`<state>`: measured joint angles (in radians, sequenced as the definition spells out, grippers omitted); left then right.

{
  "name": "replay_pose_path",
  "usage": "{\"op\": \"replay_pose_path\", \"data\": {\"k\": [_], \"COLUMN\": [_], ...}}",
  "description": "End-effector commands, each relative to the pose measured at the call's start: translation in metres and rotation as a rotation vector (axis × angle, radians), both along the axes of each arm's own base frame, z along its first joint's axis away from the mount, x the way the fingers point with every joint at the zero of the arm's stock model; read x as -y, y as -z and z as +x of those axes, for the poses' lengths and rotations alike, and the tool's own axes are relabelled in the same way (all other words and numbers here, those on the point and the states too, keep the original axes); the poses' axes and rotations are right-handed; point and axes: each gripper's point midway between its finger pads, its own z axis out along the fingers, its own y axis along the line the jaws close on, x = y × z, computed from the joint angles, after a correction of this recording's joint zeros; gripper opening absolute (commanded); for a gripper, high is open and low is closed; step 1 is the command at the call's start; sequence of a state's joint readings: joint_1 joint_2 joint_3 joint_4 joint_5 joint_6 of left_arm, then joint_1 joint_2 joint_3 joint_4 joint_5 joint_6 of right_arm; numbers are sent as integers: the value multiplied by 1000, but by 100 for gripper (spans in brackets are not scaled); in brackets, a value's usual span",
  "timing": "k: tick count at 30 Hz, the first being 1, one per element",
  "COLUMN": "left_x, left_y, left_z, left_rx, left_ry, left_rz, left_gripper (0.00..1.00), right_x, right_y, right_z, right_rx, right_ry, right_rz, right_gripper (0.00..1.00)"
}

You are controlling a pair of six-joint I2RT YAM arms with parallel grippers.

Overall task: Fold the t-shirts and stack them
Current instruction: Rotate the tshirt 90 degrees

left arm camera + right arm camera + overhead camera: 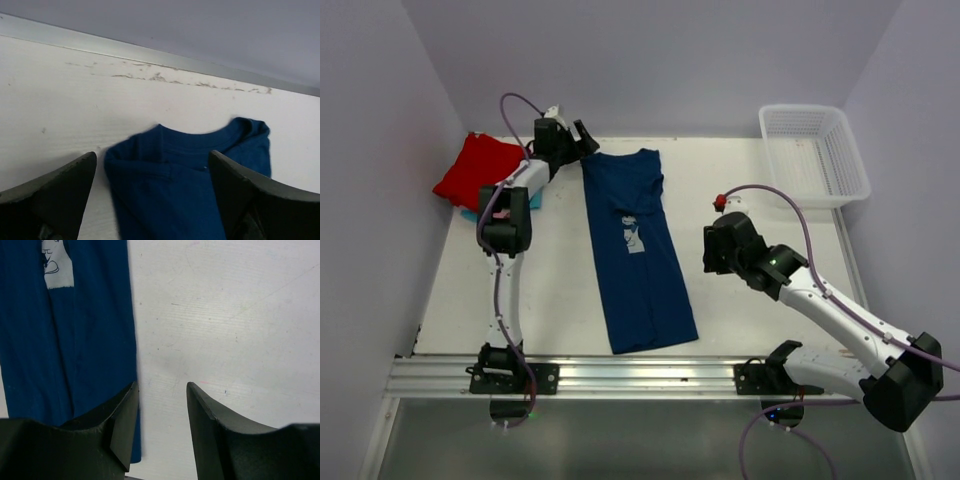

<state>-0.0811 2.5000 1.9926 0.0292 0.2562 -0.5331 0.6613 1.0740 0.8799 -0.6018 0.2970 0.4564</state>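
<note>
Top external view: a soft red t-shirt [478, 168] sits as a rumpled folded pad well left of the navy t-shirt [638, 250], which lies flat on the white table [560, 290] as a long narrow strip with a pale print patch. At that navy shirt's ribbed collar the left gripper [152, 156] hangs with jaws spread wide, holding nothing, its arm stretched far forward. Just right of the navy shirt's edge the right gripper [162, 386] is partly open and empty, its arm bent low, with a white mesh basket [800, 110] farther right.
</note>
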Motion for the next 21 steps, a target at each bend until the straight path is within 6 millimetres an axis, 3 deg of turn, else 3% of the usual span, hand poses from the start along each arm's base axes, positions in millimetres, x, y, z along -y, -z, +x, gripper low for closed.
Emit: {"op": "replay_pose_path", "data": {"k": [1, 3, 5, 6, 7, 8, 9, 11, 12, 13, 14, 15, 16, 17, 21], "left_x": [21, 24, 29, 35, 36, 38, 47, 51, 60, 60, 59, 72, 75, 80, 86], "left_y": [-131, -158, -166, -164, -156, -115, -136, -115, -93, -77, -42, -52, -44, -33, -10], "left_z": [-4, -23, -46, -73, -89, -118, -142, -183, -225, -246, -282, -306, -326, -360, -437], "left_rx": [298, 321, 311, 293, 255, 161, 194, 122, 65, 12, -77, -55, -81, -111, -212], "left_ry": [98, 117, 135, 157, 153, 161, 187, 197, 225, 216, 219, 251, 265, 299, 339], "left_rz": [-82, -95, -89, -63, -47, -41, -45, -43, -44, -24, -2, -13, -12, -12, -52], "left_gripper": [100, 100, 100, 100, 100, 100, 100, 100, 100, 100, 100, 100, 100, 100, 100], "right_x": [-6, -7, -9, -10, -12, -13, -14, -18, -19, -21, -22, -23, -28, -27, -30], "right_y": [-2, -1, 0, 2, 2, 5, 10, 18, 20, 21, 27, 28, 25, 31, 43], "right_z": [9, 10, 12, 12, 13, 12, 11, 8, 5, 2, -1, -4, -8, -13, -30], "right_rx": [31, 37, 44, 45, 48, 36, 22, 2, -7, -16, -24, -30, -29, -43, -87], "right_ry": [5, 4, -6, -15, -17, -24, -30, -49, -50, -62, -68, -72, -91, -97, -123], "right_rz": [19, 20, 27, 25, 27, 25, 26, 39, 53, 70, 77, 96, 126, 133, 185], "right_gripper": [48, 50, 53, 55, 60, 60, 61, 64, 64, 64, 65, 67, 68, 70, 69]}}
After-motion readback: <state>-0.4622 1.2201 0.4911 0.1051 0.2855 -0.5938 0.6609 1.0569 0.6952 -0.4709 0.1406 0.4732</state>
